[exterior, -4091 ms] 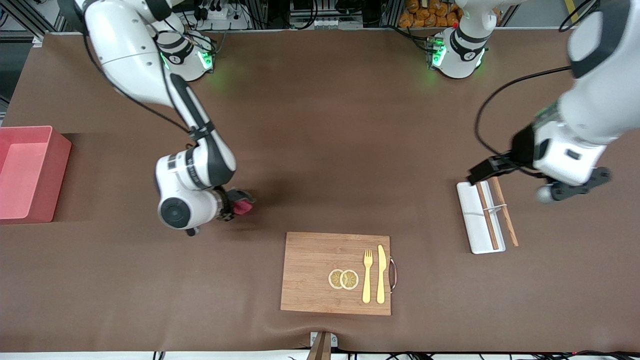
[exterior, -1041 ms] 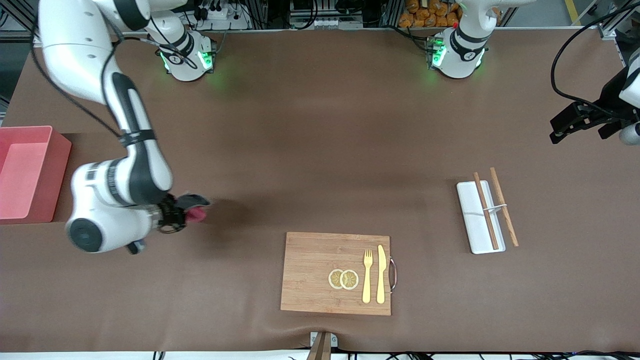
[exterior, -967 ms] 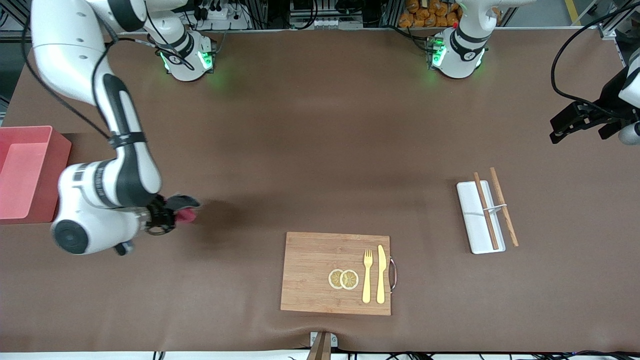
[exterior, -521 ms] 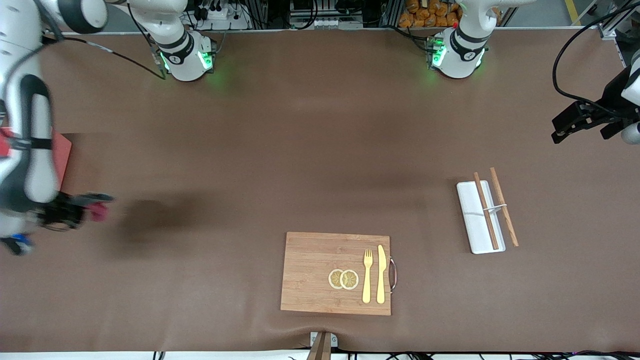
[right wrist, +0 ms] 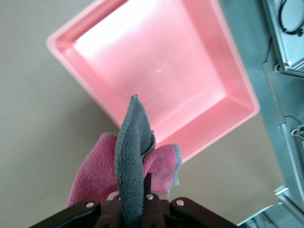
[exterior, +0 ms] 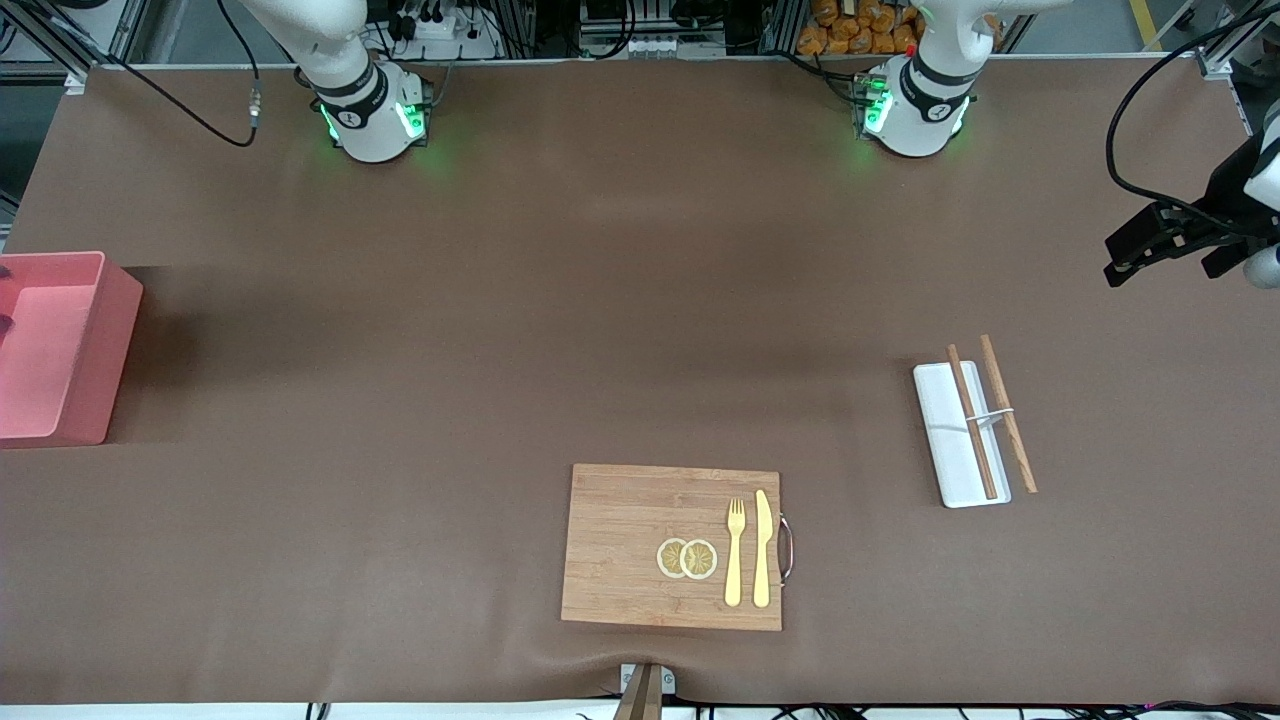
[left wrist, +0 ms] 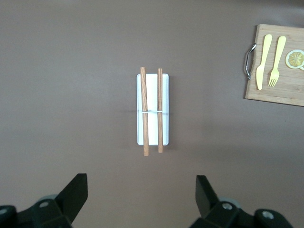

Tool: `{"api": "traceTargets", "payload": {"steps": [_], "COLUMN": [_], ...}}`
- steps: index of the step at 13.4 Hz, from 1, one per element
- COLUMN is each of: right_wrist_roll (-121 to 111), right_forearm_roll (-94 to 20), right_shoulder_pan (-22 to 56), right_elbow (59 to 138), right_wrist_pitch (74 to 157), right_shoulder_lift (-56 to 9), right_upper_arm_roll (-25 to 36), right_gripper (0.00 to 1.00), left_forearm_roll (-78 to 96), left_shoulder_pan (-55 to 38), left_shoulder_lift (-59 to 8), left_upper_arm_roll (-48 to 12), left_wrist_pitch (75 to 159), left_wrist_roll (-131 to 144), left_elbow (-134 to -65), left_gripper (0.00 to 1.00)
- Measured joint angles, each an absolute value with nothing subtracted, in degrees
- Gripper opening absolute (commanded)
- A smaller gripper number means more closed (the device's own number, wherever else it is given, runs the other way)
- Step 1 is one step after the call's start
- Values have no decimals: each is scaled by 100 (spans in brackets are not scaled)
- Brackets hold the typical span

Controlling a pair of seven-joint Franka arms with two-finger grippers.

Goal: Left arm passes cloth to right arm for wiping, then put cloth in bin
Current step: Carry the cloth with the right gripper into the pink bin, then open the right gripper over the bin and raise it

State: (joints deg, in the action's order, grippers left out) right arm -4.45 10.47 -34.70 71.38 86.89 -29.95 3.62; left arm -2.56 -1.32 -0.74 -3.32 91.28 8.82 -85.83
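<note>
Crimson-maroon cloth [right wrist: 142,166] with its grey reverse side hangs pinched in the right pincer [right wrist: 142,202], up in the air over the rim of the pink rectangular plastic bin [right wrist: 156,76] at the right arm's end of the bench [exterior: 600,300]. The left pincer [left wrist: 142,197] waits, fingers spread, over bare bench near the flat white tray [left wrist: 153,109] carrying two wooden chopsticks [left wrist: 145,111].

Fuzzy cloth [right wrist: 128,171], glossy plastic bin [right wrist: 156,71], matt wooden cutting board [exterior: 640,530].
</note>
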Motion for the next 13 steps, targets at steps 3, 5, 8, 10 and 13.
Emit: {"api": "traceTargets", "payload": {"steps": [3, 5, 8, 10, 13], "right_wrist_roll": [-1054, -1120, -1117, -1114, -1086], "right_forearm_roll": [1052, 990, 812, 682, 644], "right_shoulder_pan": [-4129, -4262, -4263, -4231, -4086], "right_elbow": [7256, 7506, 7716, 7722, 7740], "right_wrist_pitch": [9456, 9961, 10508, 10732, 11171], "right_shoulder_lift": [-3020, -3167, -3575, -3777, -4000], "right_upper_arm_roll": [360, 349, 321, 270, 216], "right_gripper": [0, 0, 0, 0, 4], "left_forearm_roll": [-256, -256, -256, -256, -256], "left_shoulder_pan": [-131, -133, -148, -160, -162], "left_shoulder_lift": [-82, -90, -93, -95, -103], "left_upper_arm_roll": [-328, -329, -332, -338, -339], "left_wrist_pitch": [9145, 9153, 9158, 9158, 9158], "left_wrist_roll": [882, 882, 882, 882, 878], "left_elbow": [-8599, -8613, -8620, -8639, -8661], "left_gripper": [100, 100, 100, 100, 100]}}
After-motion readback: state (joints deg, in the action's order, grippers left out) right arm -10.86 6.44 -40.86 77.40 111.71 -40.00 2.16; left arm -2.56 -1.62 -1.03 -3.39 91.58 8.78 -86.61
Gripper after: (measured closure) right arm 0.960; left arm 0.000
